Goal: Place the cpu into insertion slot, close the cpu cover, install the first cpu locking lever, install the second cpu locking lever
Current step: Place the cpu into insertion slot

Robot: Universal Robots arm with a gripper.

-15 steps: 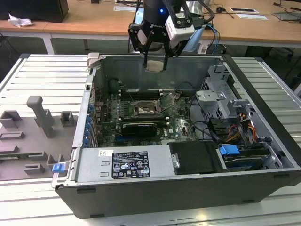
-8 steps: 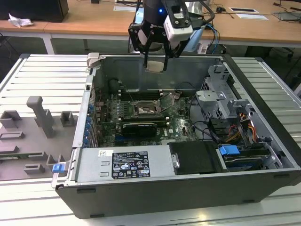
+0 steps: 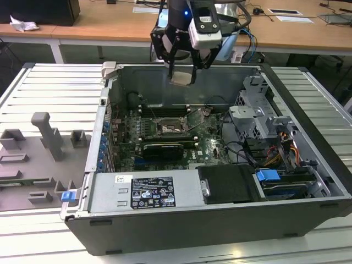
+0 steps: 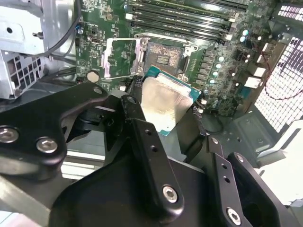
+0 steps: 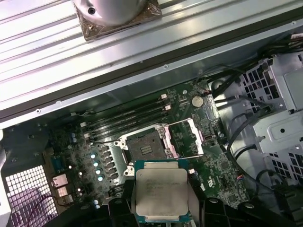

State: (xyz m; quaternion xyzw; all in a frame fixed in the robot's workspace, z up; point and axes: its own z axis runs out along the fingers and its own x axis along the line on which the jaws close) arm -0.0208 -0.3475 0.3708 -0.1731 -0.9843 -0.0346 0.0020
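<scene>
The gripper [image 4: 163, 101] clamps the cpu [image 5: 161, 191] above the motherboard's [image 5: 215, 165] middle. The insertion slot [image 5: 144, 147] is bare and the cpu cover [image 5: 199, 139] open. Placement seems in hand and calls for squaring chip to socket.

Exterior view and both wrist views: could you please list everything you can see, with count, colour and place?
computer case: one, dark grey, lying open on the slatted table
motherboard: one, green, inside the case
insertion slot: one, dark with silvery rim, on the motherboard, empty
cpu cover: one, silvery, swung open beside the slot
memory slots: several, black, alongside the slot
expansion card: one, black, on the motherboard
fixture blocks: several, grey, at the exterior view's left
cpu: one, silvery-grey, held above the motherboard
pincer: one, black, shut on the cpu
</scene>
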